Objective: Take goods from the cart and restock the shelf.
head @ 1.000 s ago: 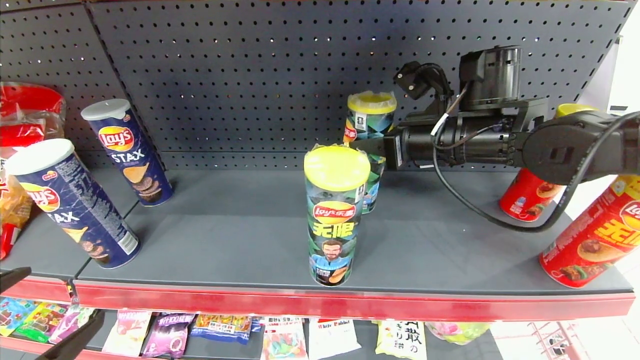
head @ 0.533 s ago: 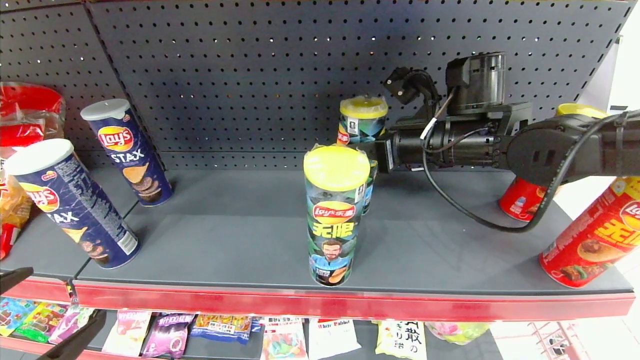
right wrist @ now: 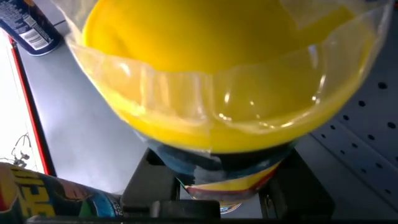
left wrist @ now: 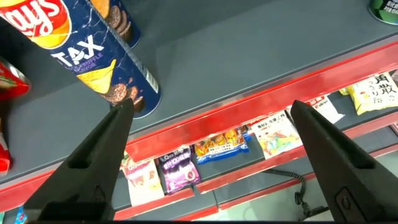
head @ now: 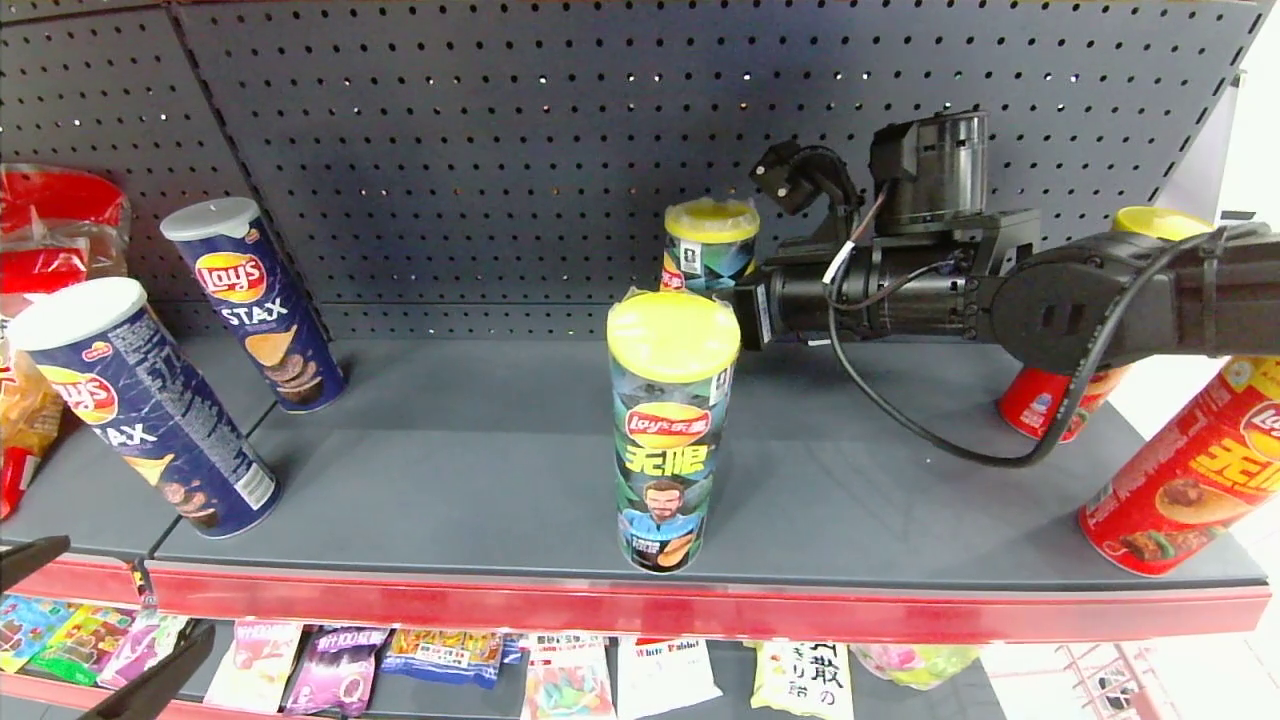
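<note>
A green chip can with a yellow lid [head: 710, 245] is held upright over the back of the grey shelf [head: 480, 460], with my right gripper [head: 737, 300] shut on its body from the right. The right wrist view looks down on its lid [right wrist: 224, 81], and the dark fingers [right wrist: 155, 193] clamp the can below it. A matching green can [head: 668, 440] stands at the shelf's front, directly before the held one and hiding its lower part. My left gripper [left wrist: 210, 107] hangs open and holds nothing, low before the shelf's red front edge [left wrist: 236, 115] at the left.
Two blue cans [head: 250, 300] [head: 140, 400] lean at the shelf's left beside red bags [head: 50, 240]. Red cans [head: 1190, 480] [head: 1050, 400] stand at the right, under my right arm. The pegboard [head: 500, 150] closes the back. Snack packets [head: 440, 660] hang on the lower shelf.
My right gripper has carried the green can to the left and slightly down, to behind the front can. The left gripper has stayed still.
</note>
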Available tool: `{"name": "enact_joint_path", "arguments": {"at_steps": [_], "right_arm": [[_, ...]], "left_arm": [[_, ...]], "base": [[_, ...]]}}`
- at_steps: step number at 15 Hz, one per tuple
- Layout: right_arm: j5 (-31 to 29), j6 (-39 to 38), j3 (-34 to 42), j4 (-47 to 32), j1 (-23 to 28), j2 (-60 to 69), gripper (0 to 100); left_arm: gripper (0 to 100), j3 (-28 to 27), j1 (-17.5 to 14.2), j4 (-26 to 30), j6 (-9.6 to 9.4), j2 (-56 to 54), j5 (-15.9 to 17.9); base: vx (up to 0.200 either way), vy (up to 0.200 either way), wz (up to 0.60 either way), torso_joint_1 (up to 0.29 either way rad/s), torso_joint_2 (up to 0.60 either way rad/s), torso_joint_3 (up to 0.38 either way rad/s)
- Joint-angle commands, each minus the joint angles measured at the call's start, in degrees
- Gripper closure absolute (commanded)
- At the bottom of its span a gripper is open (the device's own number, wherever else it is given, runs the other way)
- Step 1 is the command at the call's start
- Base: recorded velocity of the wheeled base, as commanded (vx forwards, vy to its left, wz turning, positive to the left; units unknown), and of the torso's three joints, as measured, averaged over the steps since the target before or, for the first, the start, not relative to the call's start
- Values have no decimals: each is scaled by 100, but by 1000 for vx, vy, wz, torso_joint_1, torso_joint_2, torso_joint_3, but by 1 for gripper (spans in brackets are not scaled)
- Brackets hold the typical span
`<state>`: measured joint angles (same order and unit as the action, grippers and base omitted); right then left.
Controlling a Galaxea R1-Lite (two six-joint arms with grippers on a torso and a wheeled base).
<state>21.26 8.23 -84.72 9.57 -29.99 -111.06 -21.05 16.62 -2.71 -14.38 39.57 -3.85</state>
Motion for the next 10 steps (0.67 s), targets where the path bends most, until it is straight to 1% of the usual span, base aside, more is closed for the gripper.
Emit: {"name": "enact_joint_path", "arguments": {"at_steps": [1,5,6,8,10], "right_arm": [[1,3,-9,1,-7,-13,100],[1,12,79,1,-16,14,100],[-17,3,96,1,-16,31,0],[-96,-5,228,1,-16,146,0],[-149,-32,624,1,-60,444,0]], "left_arm": [[0,14,0,-2,6,-2,-1],[0,22,0,-2,6,7,7],[0,31,0,-2,6,7,7],[0,31,0,-2,6,7,7],[0,40,0,-2,6,51,7]], "base": [[0,0,0,0,0,0],[0,0,0,0,0,0],[0,0,0,0,0,0],[0,0,0,0,0,0],[0,0,0,0,0,0]]}}
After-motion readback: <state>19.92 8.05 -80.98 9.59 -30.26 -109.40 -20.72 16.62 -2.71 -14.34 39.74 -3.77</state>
